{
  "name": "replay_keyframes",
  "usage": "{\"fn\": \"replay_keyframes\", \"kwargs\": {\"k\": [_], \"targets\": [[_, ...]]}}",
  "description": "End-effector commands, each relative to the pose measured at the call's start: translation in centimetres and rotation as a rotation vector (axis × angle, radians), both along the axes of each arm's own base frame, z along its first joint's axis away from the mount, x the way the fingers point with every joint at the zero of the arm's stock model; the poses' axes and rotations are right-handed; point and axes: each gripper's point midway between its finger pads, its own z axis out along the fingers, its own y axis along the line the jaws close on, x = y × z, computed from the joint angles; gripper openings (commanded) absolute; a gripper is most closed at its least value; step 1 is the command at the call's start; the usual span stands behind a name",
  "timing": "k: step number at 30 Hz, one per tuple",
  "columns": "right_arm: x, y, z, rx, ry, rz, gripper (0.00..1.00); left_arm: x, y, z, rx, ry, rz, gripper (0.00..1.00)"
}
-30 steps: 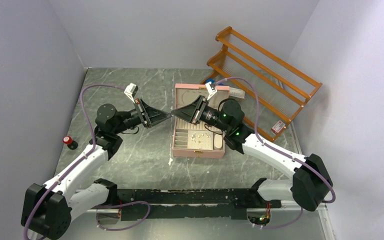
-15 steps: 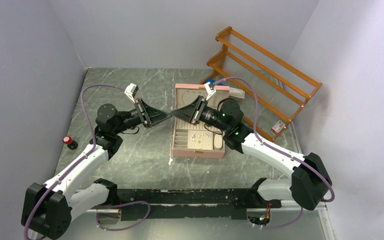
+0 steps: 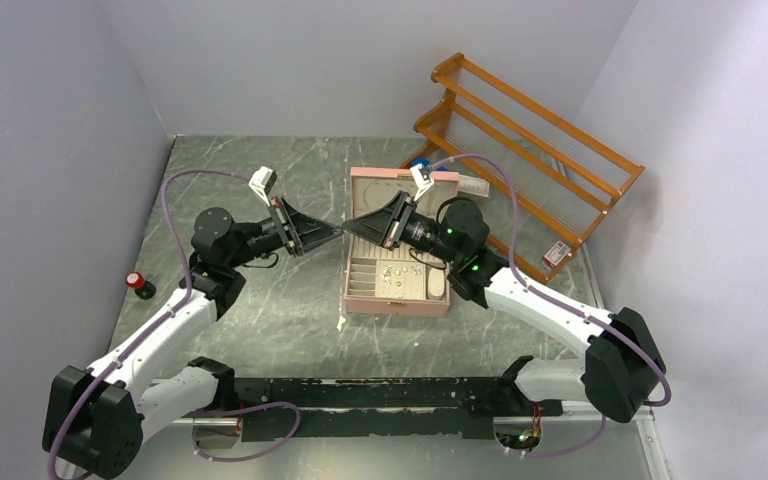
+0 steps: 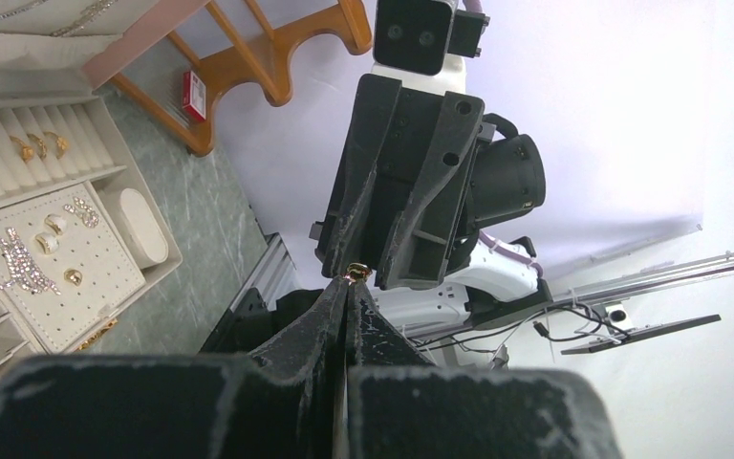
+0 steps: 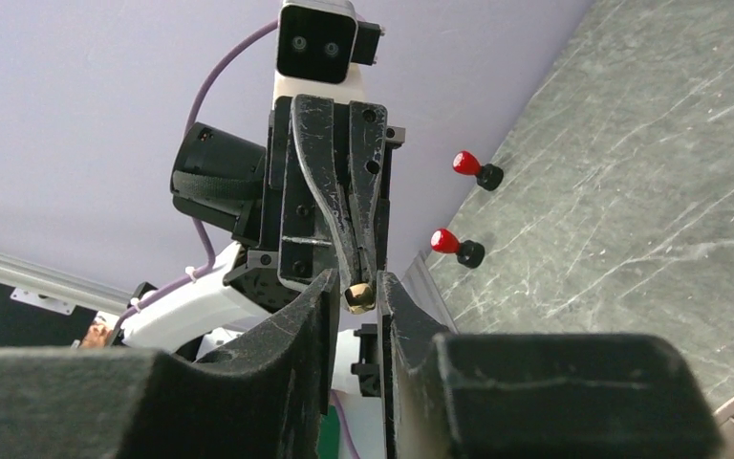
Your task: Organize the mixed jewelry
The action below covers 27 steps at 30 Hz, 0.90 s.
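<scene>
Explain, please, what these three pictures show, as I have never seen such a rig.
These are two robot arms bolted at the near edge of a table. One picture looks down from above; the other two come from a camera on each wrist, so each shows its own fingers facing the other arm. On the table stand an open pink jewelry box with gold and sparkly pieces in its tray, a wooden rack behind it and a small red-topped object at the left. The arms meet tip to tip near the box's left edge. The left gripper is shut on a tiny gold piece; the fingers of the right gripper stand slightly apart on either side of it.
</scene>
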Motion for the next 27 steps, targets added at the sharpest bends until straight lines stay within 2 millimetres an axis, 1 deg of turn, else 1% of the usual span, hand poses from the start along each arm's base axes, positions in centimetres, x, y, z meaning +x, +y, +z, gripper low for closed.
{"fn": "replay_keyframes", "kwargs": {"k": [1, 3, 7, 10, 11, 12, 14, 17, 19, 21, 24, 27], "targets": [[-0.2, -0.4, 0.9, 0.020, -0.037, -0.009, 0.24, -0.2, 0.0, 0.7, -0.019, -0.030, -0.008, 0.05], [-0.2, -0.4, 0.8, 0.020, -0.036, -0.009, 0.23, -0.2, 0.0, 0.6, -0.016, -0.026, -0.008, 0.05], [-0.1, -0.5, 1.1, 0.020, -0.044, -0.011, 0.15, -0.3, -0.1, 0.7, -0.023, -0.029, -0.014, 0.05], [0.0, -0.5, 1.0, 0.010, -0.044, -0.019, 0.11, -0.3, -0.1, 0.7, -0.030, -0.030, -0.020, 0.05], [0.1, -0.5, 1.1, 0.006, -0.044, -0.024, 0.11, -0.4, -0.1, 0.6, -0.029, -0.031, -0.021, 0.08], [0.2, -0.6, 1.0, 0.001, -0.043, -0.030, 0.10, -0.4, 0.0, 0.6, -0.028, -0.030, -0.017, 0.12], [0.2, -0.7, 0.9, -0.012, -0.038, -0.040, 0.10, -0.2, 0.1, 0.3, -0.017, -0.031, 0.001, 0.26], [0.3, -1.0, 0.5, -0.048, -0.034, -0.056, 0.10, 0.2, 0.5, -0.2, 0.026, -0.037, 0.047, 0.56], [0.4, -1.5, 0.1, -0.090, -0.038, -0.078, 0.09, 0.6, 0.8, -0.8, 0.073, -0.043, 0.081, 0.69], [0.5, -2.2, -1.3, -0.160, -0.022, -0.101, 0.10, 0.9, 1.1, -1.3, 0.127, -0.060, 0.113, 0.76], [0.5, -3.6, -3.8, -0.307, 0.000, -0.131, 0.10, 1.7, 2.0, -2.5, 0.229, -0.082, 0.182, 0.81], [0.5, -5.9, -7.3, -0.502, 0.036, -0.181, 0.10, 2.4, 3.3, -3.8, 0.350, -0.111, 0.256, 0.85]]}}
